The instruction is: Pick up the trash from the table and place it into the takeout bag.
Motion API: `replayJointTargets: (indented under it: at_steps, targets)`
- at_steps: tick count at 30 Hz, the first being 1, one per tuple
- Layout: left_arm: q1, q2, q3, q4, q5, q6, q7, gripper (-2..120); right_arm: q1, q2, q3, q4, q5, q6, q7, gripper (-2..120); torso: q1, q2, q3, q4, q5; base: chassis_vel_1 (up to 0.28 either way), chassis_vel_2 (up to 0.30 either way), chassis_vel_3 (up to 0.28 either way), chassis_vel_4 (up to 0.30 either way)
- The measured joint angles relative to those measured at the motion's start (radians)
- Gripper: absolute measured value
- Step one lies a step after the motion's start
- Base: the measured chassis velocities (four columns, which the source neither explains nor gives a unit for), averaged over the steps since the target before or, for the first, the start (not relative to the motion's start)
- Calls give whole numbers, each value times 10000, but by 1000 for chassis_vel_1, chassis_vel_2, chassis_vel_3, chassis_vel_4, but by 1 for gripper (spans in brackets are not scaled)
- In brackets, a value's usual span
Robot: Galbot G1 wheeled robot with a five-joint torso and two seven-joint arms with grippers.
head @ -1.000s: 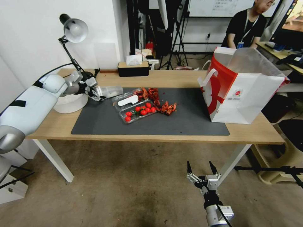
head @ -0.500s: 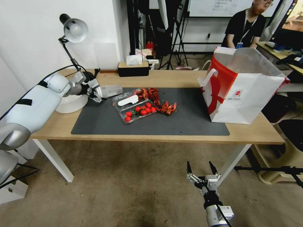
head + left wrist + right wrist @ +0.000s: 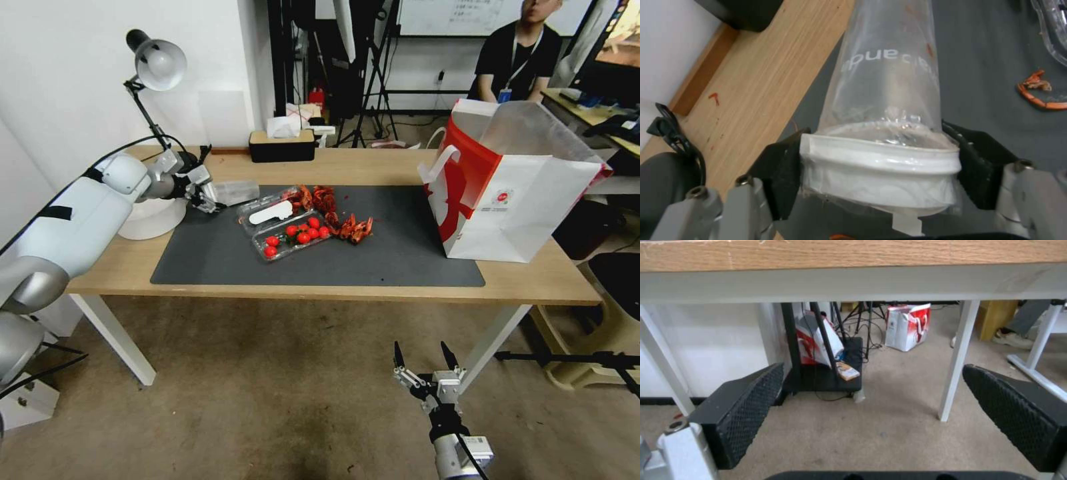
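Observation:
A clear plastic cup [image 3: 235,192] with a white lid lies on its side at the back left corner of the dark mat [image 3: 400,257] on the table [image 3: 373,163]. My left gripper [image 3: 208,198] is shut on its lid end. In the left wrist view both black pads press the white rim of the cup [image 3: 887,83], with the left gripper [image 3: 880,160] around it. The takeout bag [image 3: 513,193] stands open at the table's right end. My right gripper [image 3: 422,360] hangs open below the table's front edge, and the right gripper [image 3: 871,406] holds nothing.
A large white bowl [image 3: 150,217] and a desk lamp [image 3: 157,63] stand by the left arm. A clamshell of cherry tomatoes [image 3: 293,238], a clear lid [image 3: 270,212] and red shell scraps [image 3: 337,207] lie mid-mat. A tissue box [image 3: 281,143] sits at the back edge.
The left arm has shifted slightly and its gripper has closed on the cup. The right arm has not moved.

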State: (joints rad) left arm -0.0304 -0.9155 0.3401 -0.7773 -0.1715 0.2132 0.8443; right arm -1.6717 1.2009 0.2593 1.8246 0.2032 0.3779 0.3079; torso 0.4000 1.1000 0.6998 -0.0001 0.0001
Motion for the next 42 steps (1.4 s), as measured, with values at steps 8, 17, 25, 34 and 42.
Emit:
replayJointTargets:
  at_steps: [8, 17, 25, 34, 42]
  targets:
    - [29, -2, -110, -63, -160, 17, -16, 59, 33, 14, -39, -19, -18, 8, 0, 100, 0, 0, 0, 3, -2, 0, 0, 0, 0]
    - [-115, 111, -472, -1140, -1359, 42, -377, 58, 106, 24, -106, -74, -24, 1, 0, 100, 1, 0, 2, 1, -1, 0, 0, 0, 0]
    - [-736, -163, -220, -2503, -2531, 23, -598, 57, 98, 25, -113, -55, -35, -19, 0, 100, 1, 0, 1, 2, 1, 0, 0, 0, 0]
    - [-1652, -1603, 567, -3579, -4900, 192, -1211, 57, -31, 86, 16, 22, -52, -2, -1, 100, 1, 0, 1, -1, 3, 0, 0, 0, 0]
    - [-2466, -3142, 1163, -3211, -5259, 307, -1714, 57, -73, 142, 47, 27, -75, 23, 1, 100, 1, 0, 1, 1, 6, 0, 0, 0, 0]
